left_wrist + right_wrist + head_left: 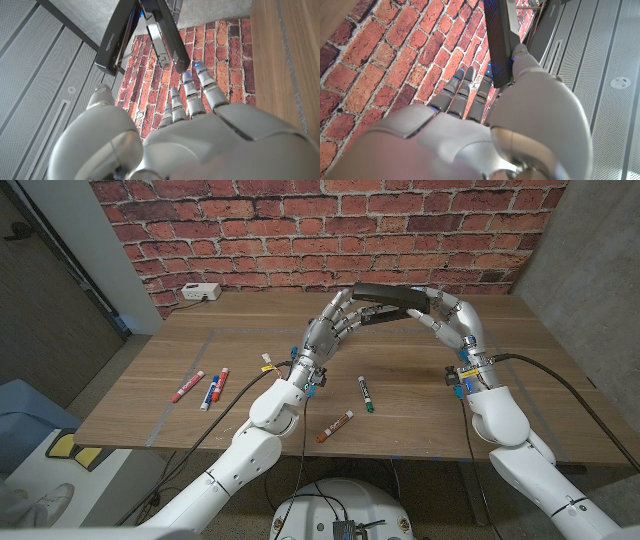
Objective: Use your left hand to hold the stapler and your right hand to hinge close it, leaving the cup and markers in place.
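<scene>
The black stapler is held up above the far middle of the table, between my two hands. It stands hinged open: in the left wrist view its two arms spread apart in a V. My left hand reaches up from below, and its fingers and thumb sit at the stapler's left end. Over at the right end, my right hand grips it, thumb pressed on the dark bar. Several markers lie on the table: red, red-and-blue, green, orange.
A white box sits at the table's far left corner against the brick wall. A small yellow-tagged piece lies near my left wrist. The wooden table ends in a front edge just in front of the orange marker.
</scene>
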